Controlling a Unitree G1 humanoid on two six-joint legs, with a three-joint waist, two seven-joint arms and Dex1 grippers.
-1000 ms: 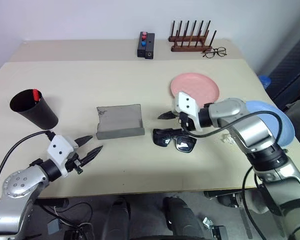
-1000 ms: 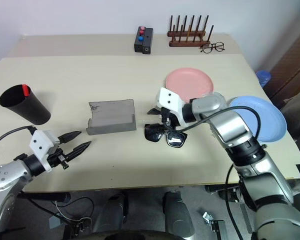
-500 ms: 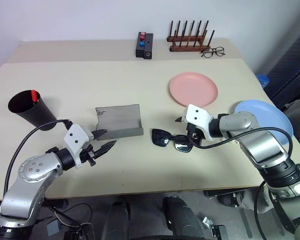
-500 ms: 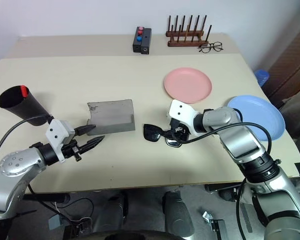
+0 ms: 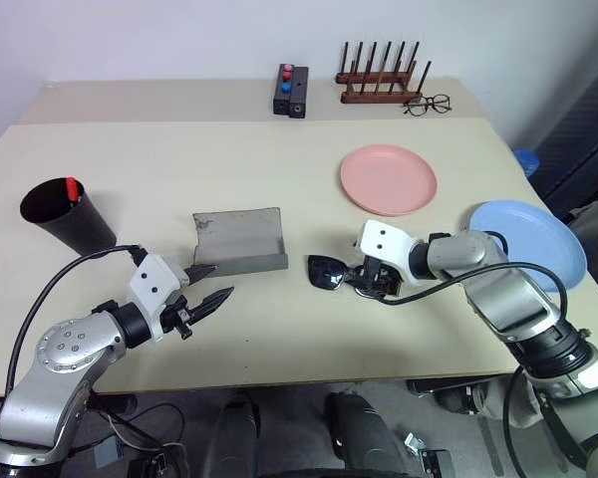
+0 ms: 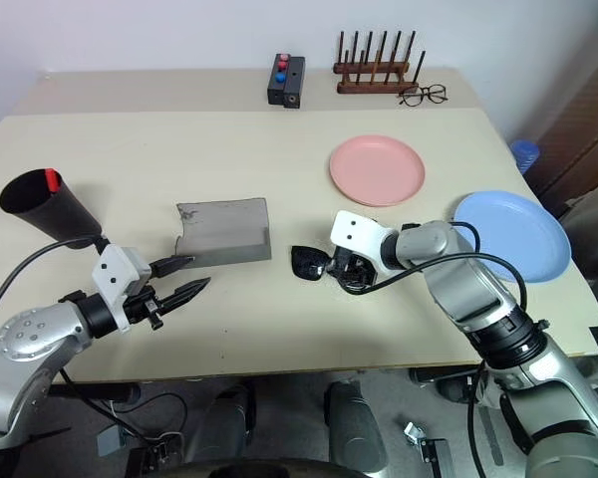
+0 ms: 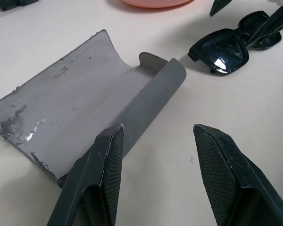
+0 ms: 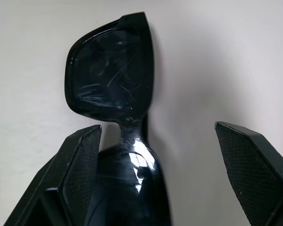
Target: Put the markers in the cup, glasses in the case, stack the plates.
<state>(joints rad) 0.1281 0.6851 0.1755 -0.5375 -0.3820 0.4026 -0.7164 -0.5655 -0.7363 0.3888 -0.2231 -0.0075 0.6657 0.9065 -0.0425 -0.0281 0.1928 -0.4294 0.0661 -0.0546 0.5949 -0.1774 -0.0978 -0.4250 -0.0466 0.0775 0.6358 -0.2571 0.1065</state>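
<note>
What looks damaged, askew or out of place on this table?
The grey case lies open with scuffed, frayed patches at one end of its lining. The light blue plate overhangs the table's right edge. Nothing is spilled.

place: lab or office | evidence: beige table [image 5: 279,149]; bare white wall [image 5: 179,35]; button box [image 5: 291,90]

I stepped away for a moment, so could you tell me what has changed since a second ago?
The right gripper came down from above the table onto the sunglasses and now straddles them, fingers open, nothing gripped. The left gripper moved in toward the open case, its fingers apart. The cup, pink plate and blue plate are unmoved.
</note>
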